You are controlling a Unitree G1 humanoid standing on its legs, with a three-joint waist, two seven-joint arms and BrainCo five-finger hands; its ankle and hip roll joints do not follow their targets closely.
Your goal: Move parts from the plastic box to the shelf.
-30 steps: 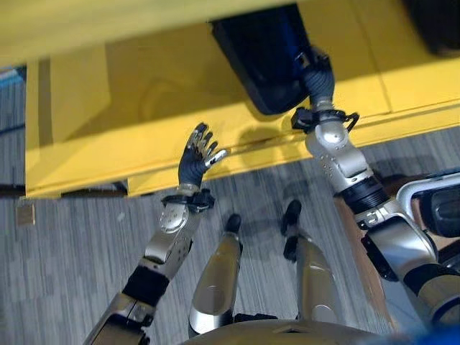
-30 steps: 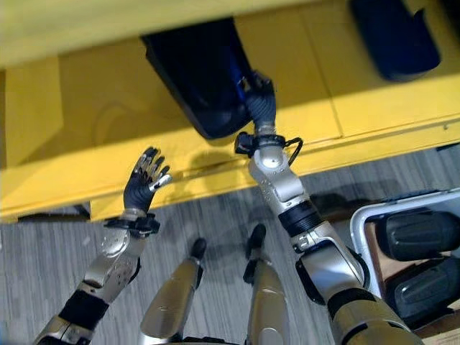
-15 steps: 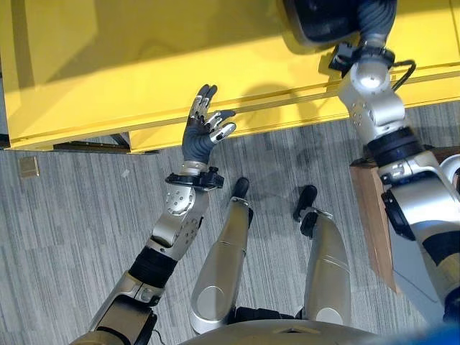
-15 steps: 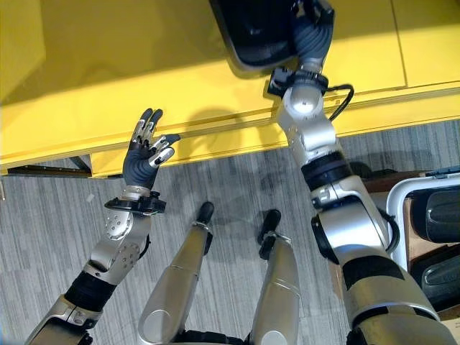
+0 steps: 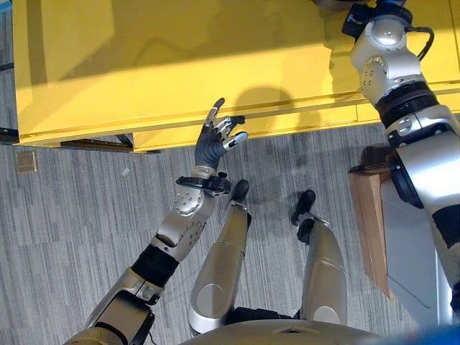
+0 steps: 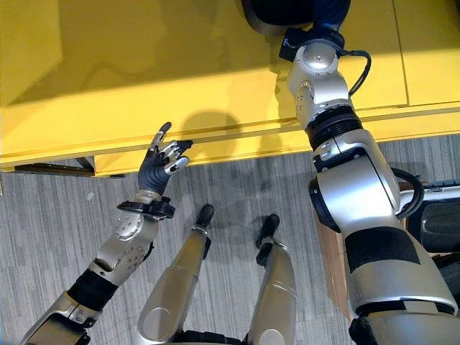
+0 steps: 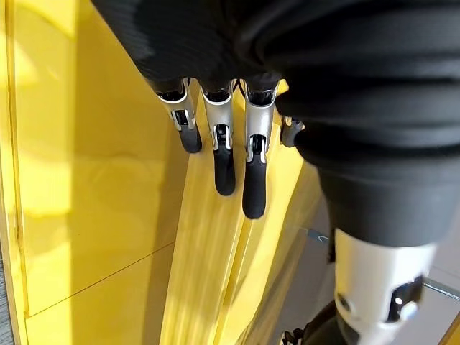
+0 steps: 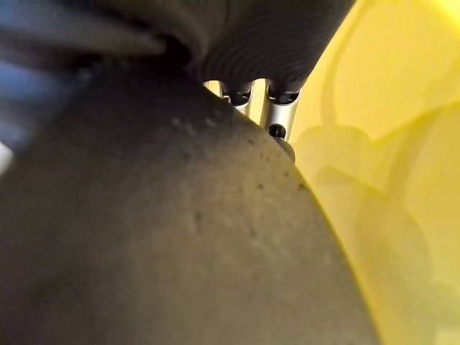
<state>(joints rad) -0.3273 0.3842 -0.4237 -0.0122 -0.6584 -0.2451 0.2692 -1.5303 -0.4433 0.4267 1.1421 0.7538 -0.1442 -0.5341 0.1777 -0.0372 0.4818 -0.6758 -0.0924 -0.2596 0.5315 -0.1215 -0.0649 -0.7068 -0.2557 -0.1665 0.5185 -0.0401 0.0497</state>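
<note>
A large dark part (image 6: 267, 11) lies on the yellow shelf (image 5: 180, 65) at the far right, cut off by the view's upper edge. My right arm stretches up to it. In the right wrist view the part (image 8: 144, 215) sits tight against the palm, and the fingers of my right hand (image 8: 279, 108) reach round its far edge. My left hand (image 5: 214, 147) is raised in front of the shelf's front lip, open, holding nothing. One finger points up over the shelf edge, the others are bent to the right.
The white-rimmed plastic box (image 6: 430, 191) stands at my right, with another dark part (image 6: 442, 226) in it. A wooden board (image 5: 366, 223) lies beside it. Grey striped floor runs under the shelf.
The camera has tilted, so the shelf fills less of the picture. My right arm has reached farther over the shelf with the part. My left hand has drifted a little to the right.
</note>
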